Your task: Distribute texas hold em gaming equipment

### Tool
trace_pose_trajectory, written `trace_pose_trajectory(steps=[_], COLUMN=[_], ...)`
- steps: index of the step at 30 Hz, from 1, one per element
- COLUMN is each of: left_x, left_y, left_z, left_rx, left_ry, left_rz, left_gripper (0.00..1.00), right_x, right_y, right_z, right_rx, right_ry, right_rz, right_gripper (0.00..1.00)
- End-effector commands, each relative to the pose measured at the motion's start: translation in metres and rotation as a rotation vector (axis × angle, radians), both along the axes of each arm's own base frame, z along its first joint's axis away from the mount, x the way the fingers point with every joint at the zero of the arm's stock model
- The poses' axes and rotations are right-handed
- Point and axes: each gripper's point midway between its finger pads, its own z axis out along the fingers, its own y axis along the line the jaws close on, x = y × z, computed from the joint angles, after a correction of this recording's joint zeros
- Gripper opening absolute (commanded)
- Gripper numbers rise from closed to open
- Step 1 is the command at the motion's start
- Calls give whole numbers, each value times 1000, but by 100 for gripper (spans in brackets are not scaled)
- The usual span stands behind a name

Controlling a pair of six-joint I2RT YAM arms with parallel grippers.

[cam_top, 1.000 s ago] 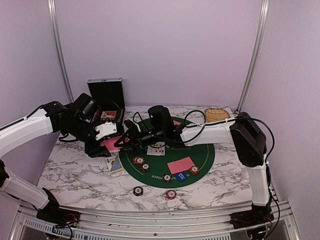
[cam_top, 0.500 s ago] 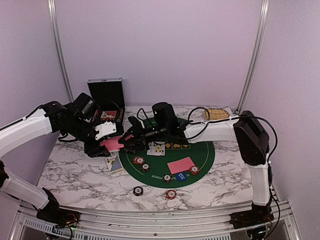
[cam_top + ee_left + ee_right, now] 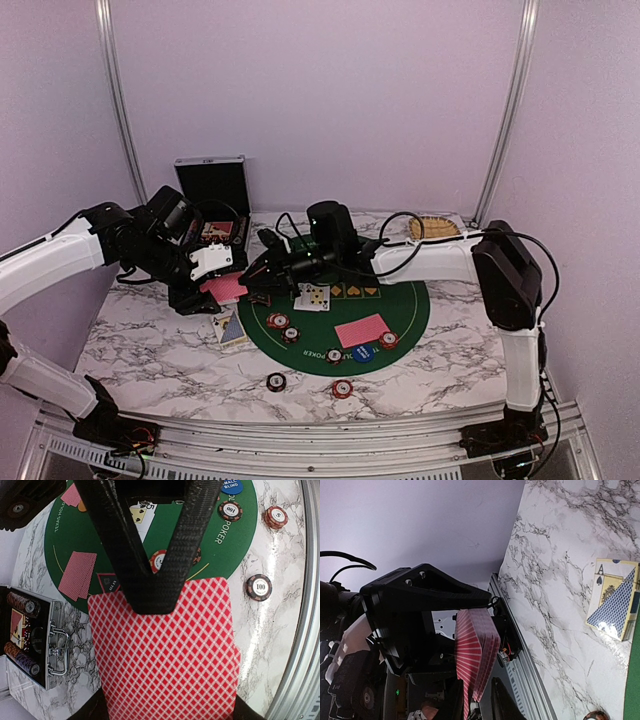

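My left gripper (image 3: pixel 215 285) holds a deck of red-backed playing cards (image 3: pixel 224 288) held above the table's left side; in the left wrist view its dark fingers (image 3: pixel 152 580) are on either side of the deck (image 3: pixel 165 655). My right gripper (image 3: pixel 252 285) has reached across to that deck. In the right wrist view the deck's fanned edge (image 3: pixel 475 650) hangs between the right gripper's (image 3: pixel 477 702) two fingers, with a narrow gap still showing on one side. Poker chips (image 3: pixel 278 321), a blue disc button (image 3: pixel 361 352) and a pink-backed card (image 3: pixel 361 330) lie on the green mat (image 3: pixel 405 310).
The black hinged case (image 3: pixel 211 185) stands open at the back left, the wicker basket (image 3: pixel 432 229) at the back right. One blue-patterned pack of cards (image 3: pixel 232 328) lies left of the mat, face-up cards (image 3: pixel 312 297) on it. Two loose chips (image 3: pixel 276 381) (image 3: pixel 342 388) sit near the front edge.
The right gripper has moved slightly up and right at the deck in the left gripper, and its jaws have narrowed around the cards' edge. The left arm has held still.
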Motion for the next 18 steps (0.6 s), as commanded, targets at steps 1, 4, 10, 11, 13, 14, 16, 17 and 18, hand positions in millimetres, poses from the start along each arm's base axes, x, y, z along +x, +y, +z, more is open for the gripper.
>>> trace_pose_trajectory(steps=[1,4,10,11,13,14,16,17,18], left_x=[-2,-2,-2,-2,-2,-2,-2,-2,-2], left_y=[5,5,6,6,6,7,7,7,7], left_z=[2,3,3,3,3,4,4,4,4], left_rx=[0,2,3,4,4,4,4,4,3], left_ry=[-3,-6,-8,-11,-11,-15,-15,-16,-16], left_rz=[12,12,13,13,14,14,14,14,14], left_gripper=[0,0,0,0,0,0,0,0,0], right_x=[-9,-10,-10,-10,-8,-6,-2,0,1], right_y=[4,6,7,6,3,1,-4,-8,-11], right_z=[23,20,24,23,21,22,20,19,20], right_rx=[52,54,67,63,54,52,41,37,33], right_ry=[-23,-13,-12,-12,-13,-16,-16,-19,-20], right_rz=[19,26,28,28,23,20,8,2,-3], right_gripper=[19,14,8,6,3,2,0,0,0])
